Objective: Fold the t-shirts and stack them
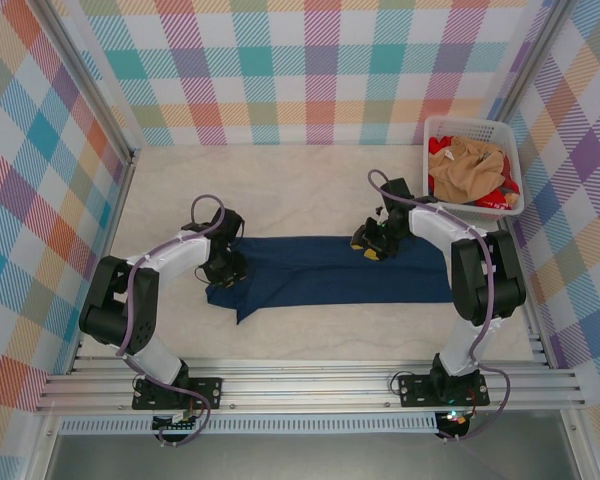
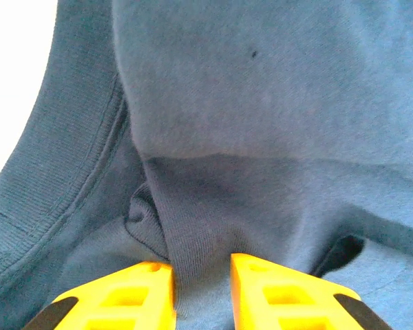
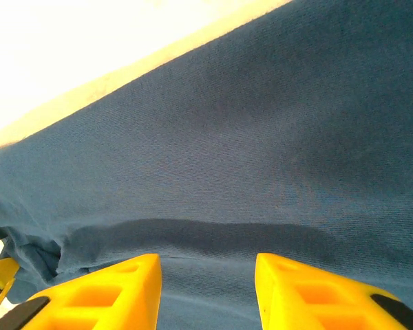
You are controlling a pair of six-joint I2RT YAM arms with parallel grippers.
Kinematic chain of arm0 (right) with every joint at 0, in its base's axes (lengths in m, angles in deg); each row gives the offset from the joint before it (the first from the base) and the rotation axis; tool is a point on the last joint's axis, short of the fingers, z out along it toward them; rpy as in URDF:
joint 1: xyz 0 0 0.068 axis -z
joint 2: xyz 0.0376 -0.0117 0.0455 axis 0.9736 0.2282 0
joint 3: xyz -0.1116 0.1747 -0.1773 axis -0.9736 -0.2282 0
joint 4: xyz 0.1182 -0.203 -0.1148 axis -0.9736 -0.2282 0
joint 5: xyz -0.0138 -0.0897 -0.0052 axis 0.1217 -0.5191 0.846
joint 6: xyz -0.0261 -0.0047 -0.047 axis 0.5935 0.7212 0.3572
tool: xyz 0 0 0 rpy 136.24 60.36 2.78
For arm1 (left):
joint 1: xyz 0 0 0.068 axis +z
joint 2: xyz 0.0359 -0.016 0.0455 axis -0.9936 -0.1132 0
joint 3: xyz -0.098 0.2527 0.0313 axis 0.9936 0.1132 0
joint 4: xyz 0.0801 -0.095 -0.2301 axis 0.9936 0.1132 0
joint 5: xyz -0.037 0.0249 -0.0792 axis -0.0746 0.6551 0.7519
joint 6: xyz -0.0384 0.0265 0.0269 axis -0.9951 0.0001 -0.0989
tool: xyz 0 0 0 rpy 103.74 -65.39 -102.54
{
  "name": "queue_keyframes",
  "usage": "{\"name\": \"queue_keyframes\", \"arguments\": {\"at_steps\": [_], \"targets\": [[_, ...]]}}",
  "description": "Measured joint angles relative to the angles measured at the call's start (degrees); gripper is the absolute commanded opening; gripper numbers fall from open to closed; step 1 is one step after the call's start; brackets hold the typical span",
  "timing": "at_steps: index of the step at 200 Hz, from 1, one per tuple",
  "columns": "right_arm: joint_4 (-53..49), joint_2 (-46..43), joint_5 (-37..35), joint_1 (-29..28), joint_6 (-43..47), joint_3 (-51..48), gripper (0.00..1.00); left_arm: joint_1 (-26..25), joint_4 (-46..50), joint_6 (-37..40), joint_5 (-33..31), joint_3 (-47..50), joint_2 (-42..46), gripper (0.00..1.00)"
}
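A navy blue t-shirt (image 1: 330, 275) lies folded into a long strip across the middle of the table. At its left end my left gripper (image 1: 227, 268) is part open over a raised ridge of navy cloth (image 2: 261, 103) beside the ribbed collar (image 2: 62, 172); the ridge sits between the yellow fingers (image 2: 131, 295). My right gripper (image 1: 368, 247) hovers over the strip's far edge, right of centre. It is open, and flat navy cloth (image 3: 261, 137) lies between its fingertips, with a fold line just ahead. The print is hidden. A tan-orange shirt (image 1: 465, 165) and a red shirt (image 1: 500, 190) lie crumpled in the basket.
The white plastic basket (image 1: 460, 123) stands at the back right corner against the checked wall. Pale tabletop (image 1: 280, 190) stretches behind the strip and in front of it. Bare table (image 3: 89, 48) shows beyond the shirt's edge in the right wrist view.
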Motion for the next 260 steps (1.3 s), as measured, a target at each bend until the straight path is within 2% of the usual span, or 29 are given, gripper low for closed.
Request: {"name": "queue_keyframes", "arguments": {"at_steps": [43, 100, 235, 260], "targets": [[0.0, 0.0, 0.0, 0.0, 0.0, 0.0, 0.4, 0.0, 0.2, 0.0, 0.0, -0.6, 0.0, 0.23], [0.0, 0.7, 0.0, 0.0, 0.0, 0.0, 0.4, 0.0, 2.4, 0.0, 0.0, -3.0, -0.7, 0.31], [0.2, 0.8, 0.0, 0.0, 0.0, -0.3, 0.4, -1.2, 5.7, 0.0, 0.5, -5.6, -1.6, 0.31], [0.5, 0.8, 0.0, 0.0, 0.0, -0.7, 0.4, -1.6, 5.8, 0.0, 0.4, -5.9, -2.5, 0.23]]}}
